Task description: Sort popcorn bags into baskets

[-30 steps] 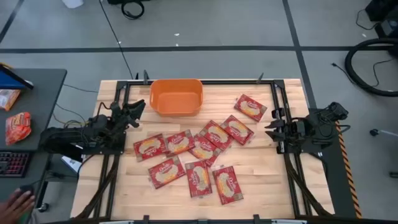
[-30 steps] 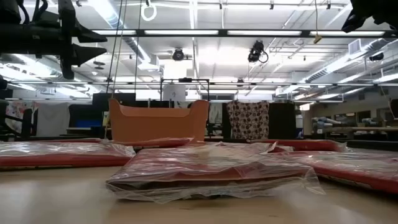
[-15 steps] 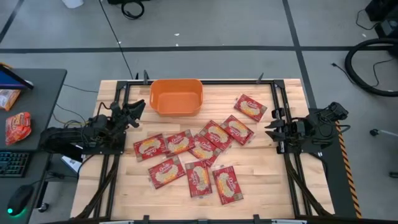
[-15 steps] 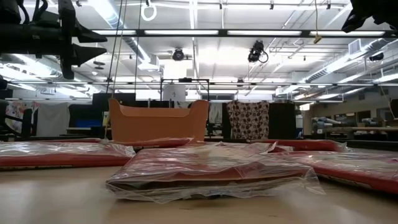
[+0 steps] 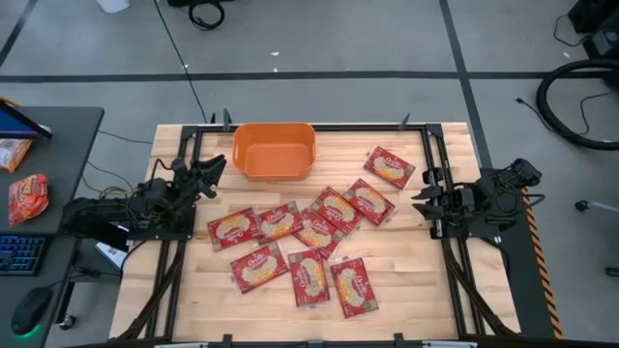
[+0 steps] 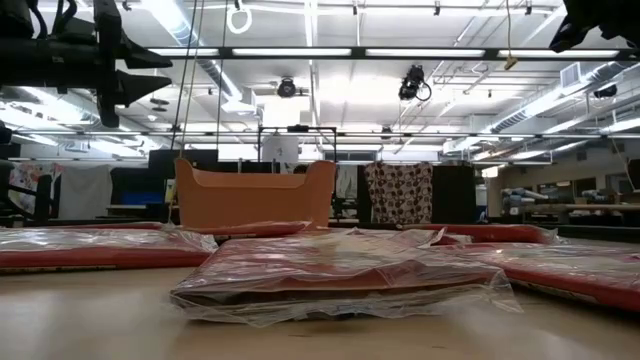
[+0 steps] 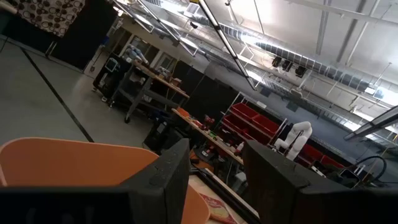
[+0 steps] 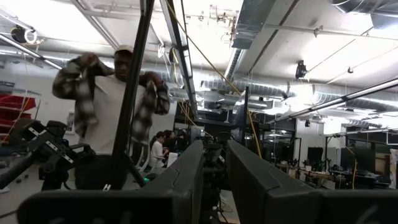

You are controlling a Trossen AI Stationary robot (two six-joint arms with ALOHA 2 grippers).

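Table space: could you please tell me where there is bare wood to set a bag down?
Bare wood lies between the orange basket and the lone bag, in the near corners beside the bottom row of bags, and left of the basket by the left gripper. The middle is crowded with overlapping bags. The right gripper waits at the right edge.

One camera looks straight down on the counter (image 5: pixel 406 261); another sits level with it, seemingly close to a bag; both share the orange basket (image 5: pixel 275 150).

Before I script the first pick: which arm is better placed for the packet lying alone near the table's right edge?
Probably the right: its gripper waits just beside that lone popcorn bag, while the left gripper sits beyond the orange basket.
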